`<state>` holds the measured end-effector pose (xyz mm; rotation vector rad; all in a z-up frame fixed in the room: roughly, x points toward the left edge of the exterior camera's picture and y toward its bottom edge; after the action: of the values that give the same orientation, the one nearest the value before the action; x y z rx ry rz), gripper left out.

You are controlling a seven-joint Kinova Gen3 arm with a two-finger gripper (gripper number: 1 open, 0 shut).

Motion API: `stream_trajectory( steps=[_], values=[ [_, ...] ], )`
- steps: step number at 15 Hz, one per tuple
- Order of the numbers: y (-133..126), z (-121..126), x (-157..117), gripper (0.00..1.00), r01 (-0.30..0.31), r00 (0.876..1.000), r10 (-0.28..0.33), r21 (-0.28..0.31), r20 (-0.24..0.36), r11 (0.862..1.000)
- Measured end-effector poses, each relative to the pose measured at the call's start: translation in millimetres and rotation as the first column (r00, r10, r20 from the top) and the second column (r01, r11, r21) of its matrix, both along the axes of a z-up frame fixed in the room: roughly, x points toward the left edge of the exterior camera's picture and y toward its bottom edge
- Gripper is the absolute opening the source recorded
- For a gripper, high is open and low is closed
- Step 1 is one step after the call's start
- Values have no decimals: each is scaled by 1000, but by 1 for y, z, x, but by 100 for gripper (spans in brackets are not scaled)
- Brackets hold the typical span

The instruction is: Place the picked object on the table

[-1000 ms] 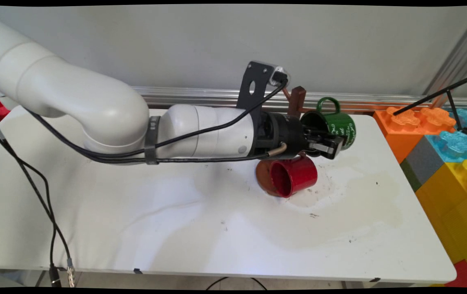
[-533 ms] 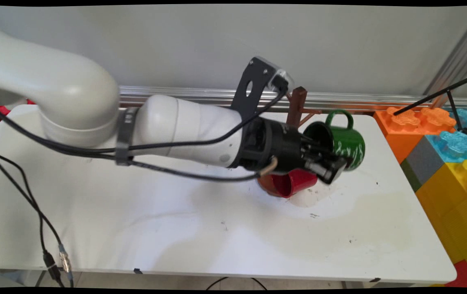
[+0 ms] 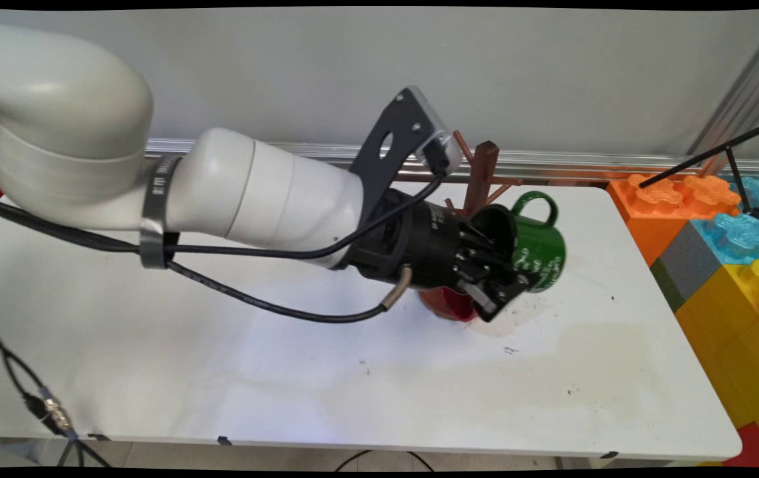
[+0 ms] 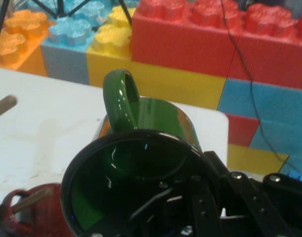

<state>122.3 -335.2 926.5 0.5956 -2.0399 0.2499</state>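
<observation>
Above the worktop (image 3: 353,372) in the main view, I see my pincer (image 3: 495,282) clamped on the green mug's (image 3: 539,242) rim, holding it tipped just over the red mug (image 3: 446,304), beside the brown rack (image 3: 482,176). Looking along the hand, one finger (image 4: 160,197) sits inside the green mug (image 4: 155,123), coloured blocks (image 4: 190,49) beyond.

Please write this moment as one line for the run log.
gripper: shut on green mug rim | mug: lifted, tilted | below: red mug | behind: wooden mug tree

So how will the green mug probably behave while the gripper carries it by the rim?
The green mug looks glossy, so it may slip in the gripper. Held by one side of the rim only, it could swing. It seems rigid, perhaps enamel or ceramic, so it may chip if dropped.
</observation>
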Motion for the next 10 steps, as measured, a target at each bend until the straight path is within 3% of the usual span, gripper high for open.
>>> stream_trajectory(
  steps=[4, 10],
  values=[
    [-2, 1, 14, 0, 3, 997, -3, -10, 72, 1000],
    [-4, 18, 41, 0, 6, 983, -9, 17, 185, 1000]
  ],
)
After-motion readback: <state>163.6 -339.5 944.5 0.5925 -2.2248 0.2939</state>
